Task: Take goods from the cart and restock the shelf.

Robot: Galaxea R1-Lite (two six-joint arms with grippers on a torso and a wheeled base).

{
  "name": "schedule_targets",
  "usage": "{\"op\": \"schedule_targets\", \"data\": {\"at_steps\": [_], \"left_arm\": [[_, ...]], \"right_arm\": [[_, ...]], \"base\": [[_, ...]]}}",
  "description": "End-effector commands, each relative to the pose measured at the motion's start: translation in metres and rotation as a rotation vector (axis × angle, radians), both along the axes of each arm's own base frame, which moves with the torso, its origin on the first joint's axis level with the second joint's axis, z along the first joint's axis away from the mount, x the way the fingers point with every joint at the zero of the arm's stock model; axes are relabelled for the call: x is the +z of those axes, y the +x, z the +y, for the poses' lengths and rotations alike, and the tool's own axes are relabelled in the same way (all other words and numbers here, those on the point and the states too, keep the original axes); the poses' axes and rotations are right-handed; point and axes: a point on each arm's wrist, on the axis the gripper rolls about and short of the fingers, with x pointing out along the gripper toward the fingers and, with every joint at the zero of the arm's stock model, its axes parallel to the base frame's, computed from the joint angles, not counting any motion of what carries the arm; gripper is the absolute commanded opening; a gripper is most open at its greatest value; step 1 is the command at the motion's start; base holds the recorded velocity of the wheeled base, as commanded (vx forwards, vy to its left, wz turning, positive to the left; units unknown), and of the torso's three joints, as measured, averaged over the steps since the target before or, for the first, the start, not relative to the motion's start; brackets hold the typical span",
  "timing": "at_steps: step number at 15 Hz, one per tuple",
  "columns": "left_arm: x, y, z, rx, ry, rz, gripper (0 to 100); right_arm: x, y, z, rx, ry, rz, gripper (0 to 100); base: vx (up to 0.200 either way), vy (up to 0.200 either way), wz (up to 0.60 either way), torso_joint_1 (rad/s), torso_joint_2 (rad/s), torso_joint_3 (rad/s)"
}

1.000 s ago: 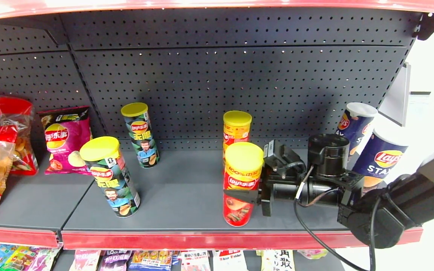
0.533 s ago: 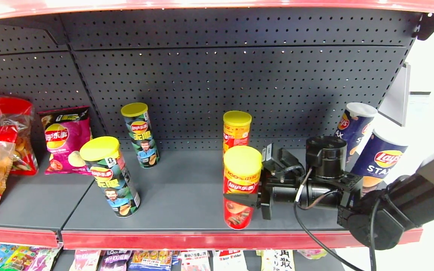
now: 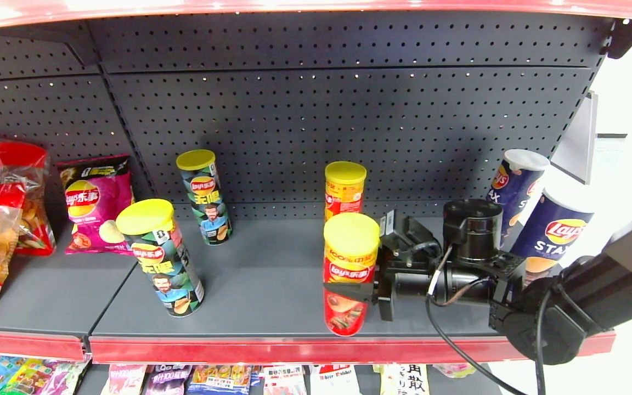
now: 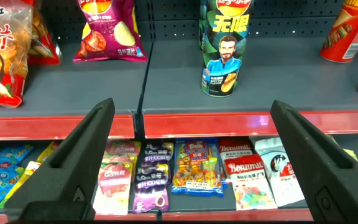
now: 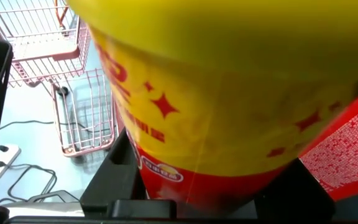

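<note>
right gripper horizontal at shelf front, clamped on yellow-lidded can

red can, nudged left, perhaps lower

Right arm: matte black forearm casing, rounded black elbow joint, pale grey flat panel on the upper link. On the wrist sits a squat black cylinder housing with a flat top. A boxy black camera block is mounted just beside it. A thin black cable loops from the wrist down under the forearm, with a short white sleeve on it near the wrist end. Right gripper: black, jaws flat, tapering to thin blade tips. Left gripper: also black, jaws long matte wedge shapes, each with one small round hole low on its side.
</note>
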Motion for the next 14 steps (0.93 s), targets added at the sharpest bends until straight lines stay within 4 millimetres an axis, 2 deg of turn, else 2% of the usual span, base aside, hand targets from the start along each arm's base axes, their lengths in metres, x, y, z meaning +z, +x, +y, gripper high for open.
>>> {"op": "schedule_targets", "data": {"at_steps": [1, 14], "left_arm": [[0.0, 0.0, 0.0, 0.0, 0.0, 0.0, 100], [0.0, 0.0, 0.0, 0.0, 0.0, 0.0, 100]], "right_arm": [[-0.0005, 0.0011, 0.0, -0.002, 0.0, 0.002, 0], [-0.0008, -0.0009, -0.0005, 0.035, 0.006, 0.01, 0]], "base": [[0.0, 0.0, 0.0, 0.0, 0.0, 0.0], [0.0, 0.0, 0.0, 0.0, 0.0, 0.0]]}}
